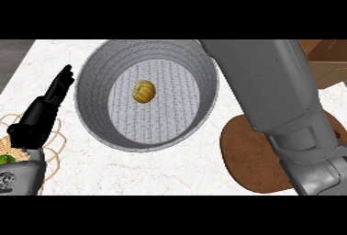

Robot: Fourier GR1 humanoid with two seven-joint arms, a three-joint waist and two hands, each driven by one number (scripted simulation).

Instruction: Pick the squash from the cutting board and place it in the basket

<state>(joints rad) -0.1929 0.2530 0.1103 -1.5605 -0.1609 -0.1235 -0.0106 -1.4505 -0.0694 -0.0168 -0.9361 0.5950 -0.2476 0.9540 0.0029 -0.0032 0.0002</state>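
A small yellow-orange squash [143,91] lies on the floor of the grey ribbed basket [95,120], near its middle, with nothing touching it. The round brown cutting board [247,158] sits to the right of the basket and is partly covered by my right forearm [278,101]. That forearm runs from the lower right up past the basket's right rim and out of the top edge, so my right hand is hidden. At the left edge, beside the basket, my left hand [41,117] rests open with its fingers pointing up.
A thin wire rack [55,146] holding something green [7,159] lies under my left hand at the lower left. A brown wooden piece [328,64] shows at the upper right. The counter top [169,170] is white marble.
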